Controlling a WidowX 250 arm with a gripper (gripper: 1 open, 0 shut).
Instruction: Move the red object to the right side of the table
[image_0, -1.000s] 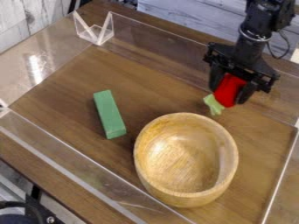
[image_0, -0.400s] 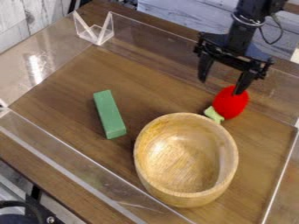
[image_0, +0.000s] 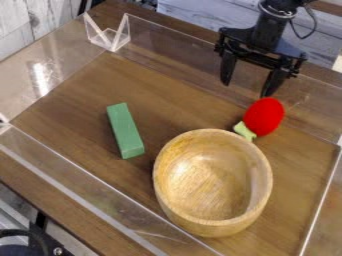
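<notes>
The red object (image_0: 265, 115), a small bright-red ball with a pale-green stub at its lower left, rests on the brown wood-grain table (image_0: 174, 95) toward the right side, just behind the wooden bowl. My gripper (image_0: 258, 74) hangs above and behind it, lifted clear, with its dark fingers (image_0: 225, 68) spread apart and nothing between them. The gripper is open and does not touch the ball.
A large round wooden bowl (image_0: 211, 180) sits at the front right. A green rectangular block (image_0: 126, 130) lies left of the bowl. Low clear plastic walls (image_0: 80, 190) edge the tabletop, and a clear triangular stand (image_0: 107, 32) sits at the back left.
The gripper let go of the red object and rose up and back to the left. The ball now lies free on the table beside the bowl.
</notes>
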